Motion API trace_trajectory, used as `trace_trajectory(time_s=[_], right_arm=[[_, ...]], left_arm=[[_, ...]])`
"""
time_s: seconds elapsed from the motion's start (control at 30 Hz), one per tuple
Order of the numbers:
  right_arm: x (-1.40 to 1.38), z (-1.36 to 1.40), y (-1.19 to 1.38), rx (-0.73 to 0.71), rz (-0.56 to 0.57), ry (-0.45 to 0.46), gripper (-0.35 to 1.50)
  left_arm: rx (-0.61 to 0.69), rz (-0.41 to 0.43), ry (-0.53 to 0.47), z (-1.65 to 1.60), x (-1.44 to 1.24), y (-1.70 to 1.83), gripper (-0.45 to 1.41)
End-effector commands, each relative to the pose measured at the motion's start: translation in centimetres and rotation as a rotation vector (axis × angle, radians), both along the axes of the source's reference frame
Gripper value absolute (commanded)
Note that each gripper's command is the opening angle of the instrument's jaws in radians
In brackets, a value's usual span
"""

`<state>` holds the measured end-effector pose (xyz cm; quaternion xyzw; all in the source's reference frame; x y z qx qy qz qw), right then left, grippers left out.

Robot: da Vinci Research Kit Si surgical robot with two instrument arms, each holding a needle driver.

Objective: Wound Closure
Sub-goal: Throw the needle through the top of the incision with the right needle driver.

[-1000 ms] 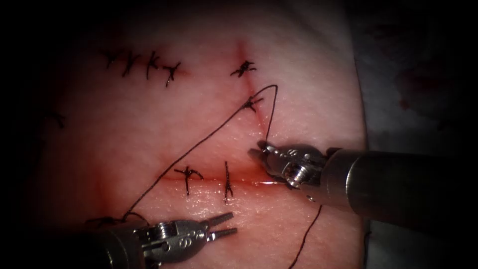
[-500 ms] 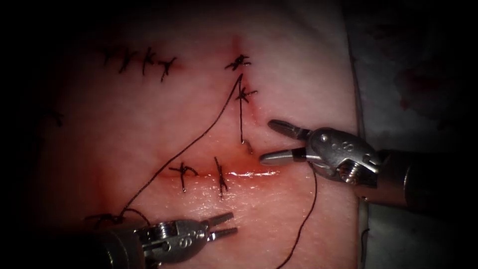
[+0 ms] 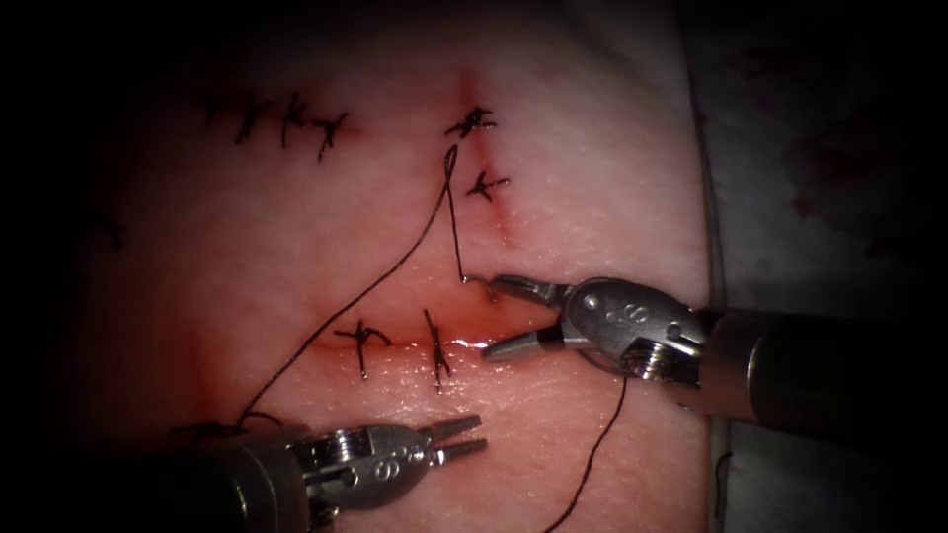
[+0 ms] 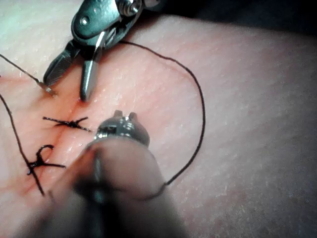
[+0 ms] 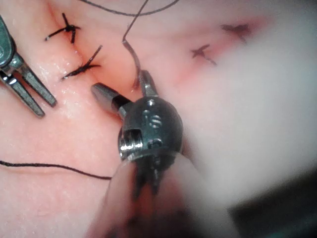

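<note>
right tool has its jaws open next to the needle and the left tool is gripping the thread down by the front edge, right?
Not quite. The left tool grips nothing: in the endoscope view its jaws stand slightly apart with nothing between them, and the thread runs past it. The right tool does have its jaws open beside the needle, which sits in the tissue.

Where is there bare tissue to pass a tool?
Bare: tissue between upper-left stitches and thread. Crowded: the corner of the cut, where the open, empty right tool flanks the needle stuck in tissue. Left tool open, empty, below.
</note>
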<state>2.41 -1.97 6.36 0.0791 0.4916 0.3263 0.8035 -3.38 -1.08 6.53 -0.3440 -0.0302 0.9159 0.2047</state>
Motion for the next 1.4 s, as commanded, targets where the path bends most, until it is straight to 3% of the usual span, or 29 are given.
trace_trajectory(time_s=[0.03, 0.1, 0.3, 0.37, 0.47, 0.5, 0.53, 0.7, 0.8, 0.87, 0.93, 1.2, 1.4], right_arm=[[0.08, 0.03, 0.09, 0.001, 0.001, 0.003, 1.04], [0.07, 0.03, 0.16, 0.006, 0.01, -0.001, 0.88], [0.21, 0.1, 0.17, -0.002, 0.028, -0.017, 0.99], [0.24, 0.11, 0.18, -0.003, 0.031, -0.019, 0.84], [0.28, 0.12, 0.19, -0.003, 0.036, -0.022, 0.44], [0.3, 0.13, 0.2, -0.004, 0.042, -0.029, 0.15], [0.31, 0.14, 0.21, -0.007, 0.059, -0.052, -0.35], [0.28, 0.15, 0.22, 0.013, 0.084, -0.155, -0.35], [0.28, 0.15, 0.22, 0.02, 0.086, -0.162, -0.35], [0.28, 0.14, 0.25, 0.085, 0.13, -0.142, -0.35], [0.26, 0.13, 0.36, 0.225, 0.181, -0.067, -0.35], [0.22, 0.09, 0.53, 0.538, 0.335, 0.019, -0.35], [0.18, 0.11, 0.71, 0.616, 0.335, 0.02, -0.35]], left_arm=[[0.001, -0.002, -0.002, 0.07, -0.07, 0.02, -0.21], [0.001, -0.003, -0.005, 0.11, -0.1, 0.04, -0.21], [0.001, -0.005, -0.005, 0.18, -0.11, 0.09, -0.21], [0.001, -0.005, -0.005, 0.19, -0.1, 0.1, -0.23], [0.001, -0.006, -0.004, 0.22, -0.1, 0.12, -0.23], [0.0, -0.007, -0.003, 0.25, -0.1, 0.15, -0.23], [0.0, -0.008, -0.002, 0.28, -0.1, 0.17, -0.25], [0.0, -0.008, -0.002, 0.47, -0.2, 0.22, -0.25], [0.012, 0.01, 0.003, 0.57, -0.28, 0.18, -0.25], [0.016, 0.026, 0.008, 0.63, -0.3, 0.11, -0.25], [0.03, 0.048, 0.023, 0.69, -0.21, -0.06, -0.25], [0.053, 0.07, 0.035, 0.79, 0.02, -0.31, -0.25], [0.053, 0.07, 0.035, 0.79, 0.01, -0.31, -0.25]])
